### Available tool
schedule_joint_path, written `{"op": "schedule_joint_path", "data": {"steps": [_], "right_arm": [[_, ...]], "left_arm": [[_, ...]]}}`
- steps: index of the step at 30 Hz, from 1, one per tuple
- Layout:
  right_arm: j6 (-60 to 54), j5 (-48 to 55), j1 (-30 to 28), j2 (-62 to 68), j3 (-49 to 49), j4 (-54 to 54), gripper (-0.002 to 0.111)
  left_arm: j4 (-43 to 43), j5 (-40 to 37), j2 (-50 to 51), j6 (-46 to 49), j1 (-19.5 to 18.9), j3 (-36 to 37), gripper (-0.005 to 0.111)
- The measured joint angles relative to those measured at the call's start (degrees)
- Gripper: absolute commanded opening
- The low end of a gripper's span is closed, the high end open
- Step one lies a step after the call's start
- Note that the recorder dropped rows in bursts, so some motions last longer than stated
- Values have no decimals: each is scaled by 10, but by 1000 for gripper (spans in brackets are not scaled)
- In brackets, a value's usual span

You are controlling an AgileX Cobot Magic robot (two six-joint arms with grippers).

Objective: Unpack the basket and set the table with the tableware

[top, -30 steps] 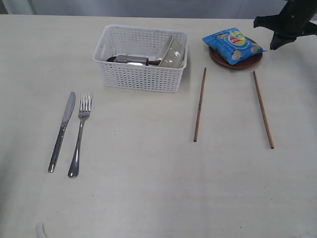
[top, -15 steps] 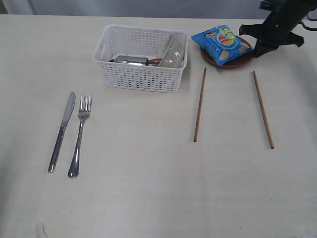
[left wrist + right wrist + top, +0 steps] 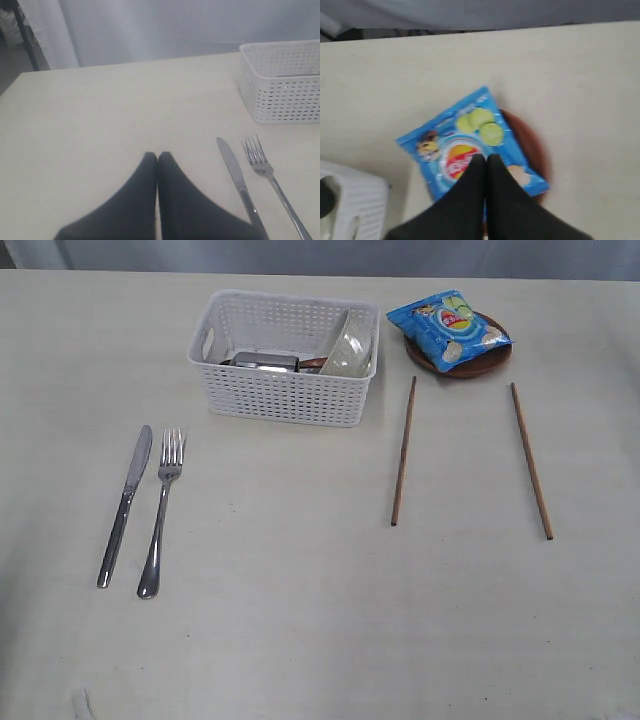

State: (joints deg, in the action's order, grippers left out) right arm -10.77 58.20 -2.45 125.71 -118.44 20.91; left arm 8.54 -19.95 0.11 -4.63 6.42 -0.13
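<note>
Steel knife (image 3: 125,505) and fork (image 3: 162,510) lie side by side on the cream table (image 3: 300,630). The left gripper (image 3: 157,156) is pinched together, empty, near them. One wooden chopstick (image 3: 403,452) and a second chopstick (image 3: 531,462) lie well apart. Behind them the white basket (image 3: 285,395) holds a steel cup (image 3: 265,362) and a tilted bowl (image 3: 350,345). Farthest is the brown plate (image 3: 487,362) (chip bag (image 3: 448,328) on top). The right gripper (image 3: 486,159) is closed and empty, aimed at the bag.
</note>
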Motion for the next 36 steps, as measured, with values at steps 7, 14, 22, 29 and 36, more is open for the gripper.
{"op": "schedule_joint_path", "data": {"steps": [7,14,22,29,36], "right_arm": [[28,44,122,-51,0,-65,-1],[59,56,260,-56,0,-179,0],[49,64,329,-54,0,-192,21],[49,68,348,-38,0,-152,51],[65,21,349,-1,0,-61,45]], "left_arm": [[0,0,0,0,0,0,0],[0,0,0,0,0,0,0],[0,0,0,0,0,0,0],[0,0,0,0,0,0,0],[0,0,0,0,0,0,0]]}}
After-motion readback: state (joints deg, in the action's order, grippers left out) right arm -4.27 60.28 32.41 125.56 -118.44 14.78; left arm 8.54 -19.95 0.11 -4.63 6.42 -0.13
